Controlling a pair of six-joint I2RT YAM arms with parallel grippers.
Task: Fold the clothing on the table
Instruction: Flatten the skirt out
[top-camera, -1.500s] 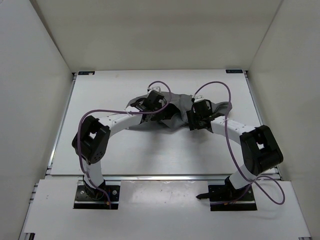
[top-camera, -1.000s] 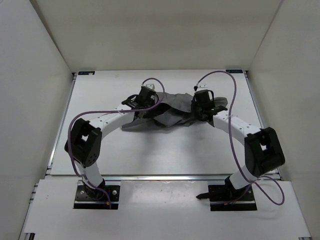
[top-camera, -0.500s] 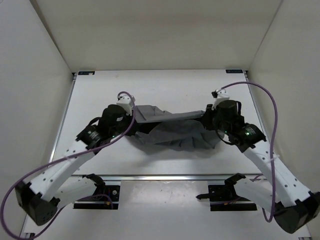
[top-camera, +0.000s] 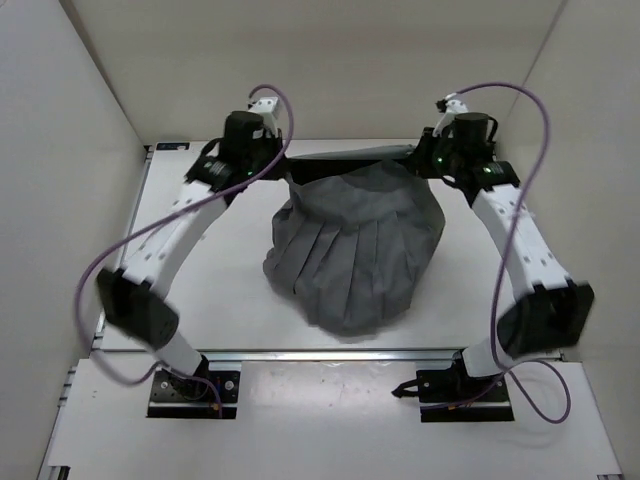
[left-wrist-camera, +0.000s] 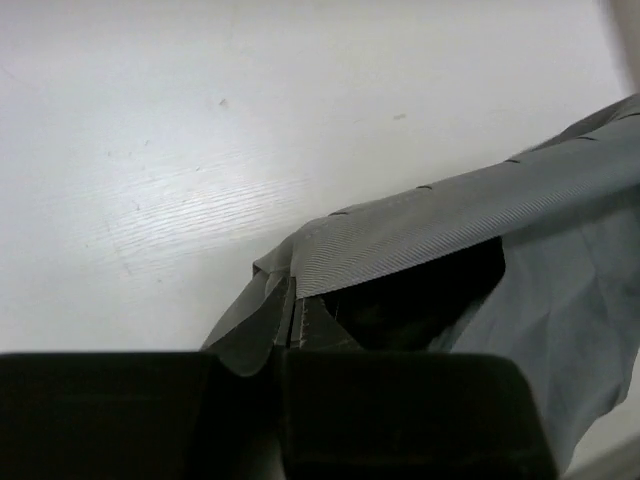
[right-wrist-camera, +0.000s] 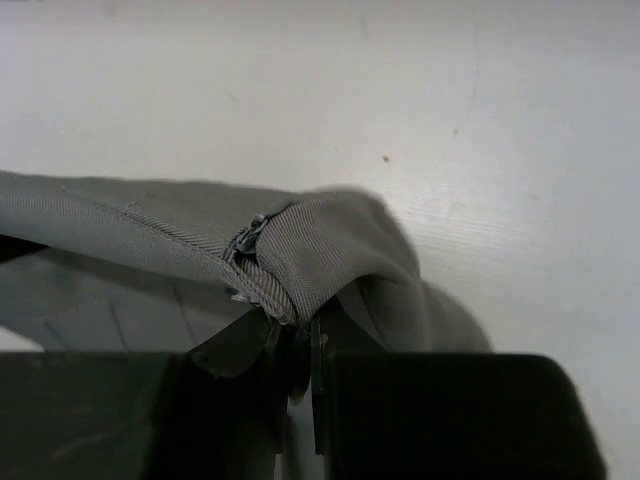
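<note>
A grey skirt (top-camera: 355, 250) hangs over a white table (top-camera: 200, 300), with its waistband stretched between two grippers at the far side. The left gripper (top-camera: 287, 163) pinches the left end and the right gripper (top-camera: 420, 160) the right end, both clamped tight. The pleated hem spreads toward the near edge.

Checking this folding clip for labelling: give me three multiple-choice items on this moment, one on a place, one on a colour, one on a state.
1. Where do the left hand and right hand grip the grey pleated fabric skirt?
A. the hem
B. opposite ends of the waistband
C. mid-pleats

2. What colour are the cables looping off the arms?
A. yellow
B. green
C. purple

3. How is the skirt?
A. spread open, waistband stretched between the hands
B. folded in half
C. bunched in a heap

Key:
1 B, both wrist views show shut fingers pinching the band.
2 C, the top view shows purple loops.
3 A, pleats fan out below the taut band.
</note>
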